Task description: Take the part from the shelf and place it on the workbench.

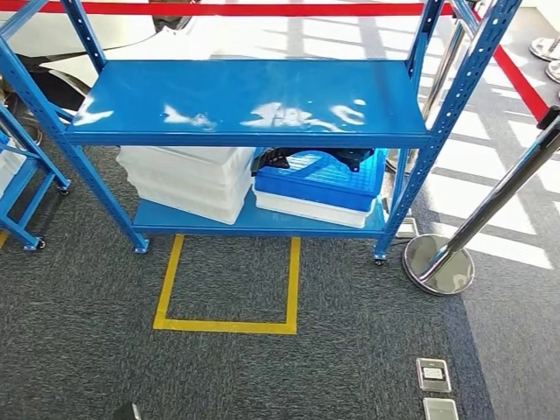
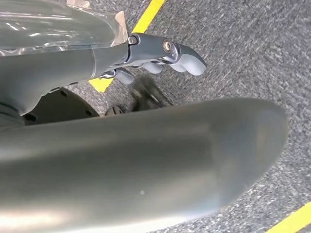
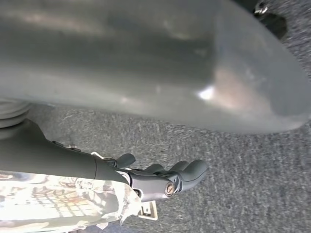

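Note:
A black part (image 1: 305, 157) lies on top of a blue crate (image 1: 320, 182) on the lower level of the blue shelf (image 1: 251, 105), right of the middle and partly hidden by the upper level. The upper level is bare and glossy. My left hand (image 2: 157, 54) hangs beside my body over grey carpet, its fingers stretched out and holding nothing. My right hand (image 3: 163, 177) hangs the same way on the other side, fingers extended over the carpet and holding nothing.
A stack of white trays (image 1: 188, 179) fills the lower level's left half. A yellow tape square (image 1: 227, 325) marks the carpet before the shelf. A chrome stanchion base (image 1: 439, 262) with a red belt stands at the right. Floor outlet plates (image 1: 434, 374) lie near it. Another blue rack (image 1: 20, 175) stands at the left.

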`<control>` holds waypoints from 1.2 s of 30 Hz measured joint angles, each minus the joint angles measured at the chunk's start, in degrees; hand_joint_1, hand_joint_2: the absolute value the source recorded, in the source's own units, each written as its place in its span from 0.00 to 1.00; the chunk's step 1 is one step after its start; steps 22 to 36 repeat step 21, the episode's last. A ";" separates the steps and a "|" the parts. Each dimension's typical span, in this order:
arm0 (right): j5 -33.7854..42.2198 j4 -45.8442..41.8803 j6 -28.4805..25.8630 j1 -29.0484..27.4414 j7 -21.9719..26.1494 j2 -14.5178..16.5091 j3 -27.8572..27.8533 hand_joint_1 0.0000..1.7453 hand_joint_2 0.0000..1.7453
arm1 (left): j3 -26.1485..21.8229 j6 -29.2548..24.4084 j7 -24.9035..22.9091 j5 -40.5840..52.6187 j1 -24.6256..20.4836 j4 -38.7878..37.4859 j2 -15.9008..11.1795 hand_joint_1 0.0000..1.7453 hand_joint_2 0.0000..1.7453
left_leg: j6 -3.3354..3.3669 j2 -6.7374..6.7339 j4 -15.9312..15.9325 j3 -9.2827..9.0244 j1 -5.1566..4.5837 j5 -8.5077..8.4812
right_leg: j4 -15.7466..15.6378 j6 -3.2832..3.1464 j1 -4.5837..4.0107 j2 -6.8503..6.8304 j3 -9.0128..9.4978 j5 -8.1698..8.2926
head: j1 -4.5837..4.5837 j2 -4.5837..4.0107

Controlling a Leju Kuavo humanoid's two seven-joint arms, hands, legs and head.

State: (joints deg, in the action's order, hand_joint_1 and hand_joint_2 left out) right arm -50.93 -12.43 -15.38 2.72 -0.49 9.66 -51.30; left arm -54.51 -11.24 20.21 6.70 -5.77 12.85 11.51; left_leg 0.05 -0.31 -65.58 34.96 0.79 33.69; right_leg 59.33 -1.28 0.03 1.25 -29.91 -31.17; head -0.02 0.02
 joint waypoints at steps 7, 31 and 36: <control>-0.43 0.14 0.14 0.21 -0.37 0.20 0.00 0.00 0.00 | -0.37 -4.46 -2.50 -0.02 -0.26 0.02 -0.01 0.00 0.00 | 0.91 0.25 4.90 -0.20 -0.83 -5.24 | -0.77 0.80 -0.02 0.03 1.65 -1.64 | -0.09 0.00; -0.96 0.14 0.19 0.21 -1.44 0.18 0.00 0.00 0.00 | -0.44 -6.29 -3.37 -0.01 -0.48 0.02 0.10 0.00 0.33 | 1.48 0.26 4.90 -0.29 -0.86 -4.88 | -1.78 1.54 -0.06 -0.03 2.13 -1.60 | -0.09 0.01; -0.96 0.14 0.19 0.21 -1.44 0.18 0.00 0.00 0.00 | -0.44 -6.29 -3.37 -0.01 -0.48 0.02 0.10 0.00 0.33 | 1.48 0.26 4.90 -0.29 -0.86 -4.88 | -1.78 1.54 -0.06 -0.03 2.13 -1.60 | -0.09 0.01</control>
